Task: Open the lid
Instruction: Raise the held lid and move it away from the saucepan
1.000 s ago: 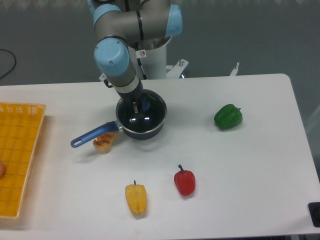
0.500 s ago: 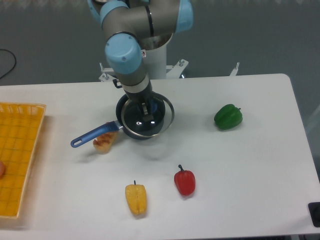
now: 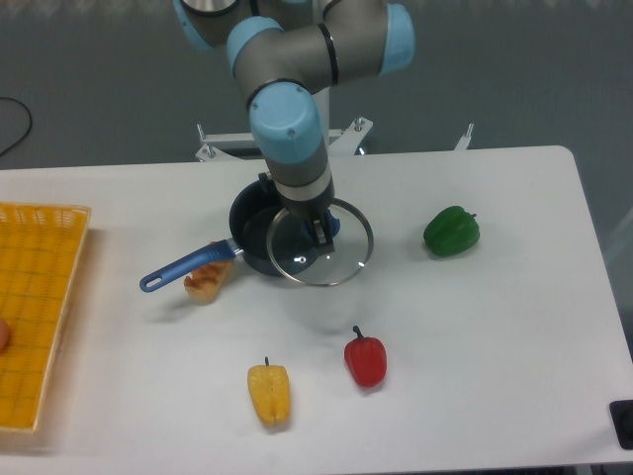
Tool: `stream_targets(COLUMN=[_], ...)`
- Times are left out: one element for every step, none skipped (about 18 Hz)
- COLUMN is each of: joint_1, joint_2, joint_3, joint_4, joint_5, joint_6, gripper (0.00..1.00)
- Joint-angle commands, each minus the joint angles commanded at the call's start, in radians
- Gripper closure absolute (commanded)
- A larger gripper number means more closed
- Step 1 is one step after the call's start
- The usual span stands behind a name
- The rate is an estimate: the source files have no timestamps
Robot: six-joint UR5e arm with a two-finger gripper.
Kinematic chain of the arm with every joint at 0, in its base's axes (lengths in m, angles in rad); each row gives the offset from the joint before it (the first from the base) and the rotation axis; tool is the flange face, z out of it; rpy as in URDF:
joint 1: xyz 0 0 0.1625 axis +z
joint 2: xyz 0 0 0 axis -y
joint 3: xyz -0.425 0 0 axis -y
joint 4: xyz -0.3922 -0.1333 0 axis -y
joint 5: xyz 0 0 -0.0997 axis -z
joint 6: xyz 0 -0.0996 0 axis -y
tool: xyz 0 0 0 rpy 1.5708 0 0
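White counter (image 3: 475, 327) against a grey backdrop, robot base behind. Above it, the gripper (image 3: 321, 226) pointing down, jaws pinched on the small blue knob of the lid (image 3: 318, 242). Lid lifted and shifted right of the saucepan (image 3: 252, 230), overlapping about its right half, glass disc hanging out over the counter. Saucepan dark, blue handle reaching down-left, a toasted bread piece (image 3: 208, 281) just under that handle. Green pepper (image 3: 452, 231) well apart at right; red pepper (image 3: 366, 358) and yellow pepper (image 3: 269, 393) nearer the front edge. Yellow basket (image 3: 40, 307) at far left.
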Motion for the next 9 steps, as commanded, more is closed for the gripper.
stream_targets(joint_1=[0.006, 0.006, 0.006, 0.006, 0.008, 0.008, 0.008, 0.008, 0.008], joint_2=[-0.009, -0.012, -0.017, -0.018, -0.018, -0.018, -0.018, -0.018, -0.018], joint_3=[0.014, 0.025, 0.029, 0.029, 0.029, 0.029, 0.029, 0.029, 0.029], joint_4=[-0.002, -0.003, -0.003, -0.003, -0.003, -0.003, -0.003, -0.003, -0.003], joint_5=[-0.005, -0.005, -0.005, -0.005, -0.006, -0.006, -0.008, -0.009, -0.008], joint_6=[0.002, 0.000, 0.000, 0.000, 0.000, 0.000, 0.000, 0.000, 0.000], gripper=[0.34, 0.34, 0.34, 0.34, 0.34, 0.34, 0.34, 0.34, 0.34])
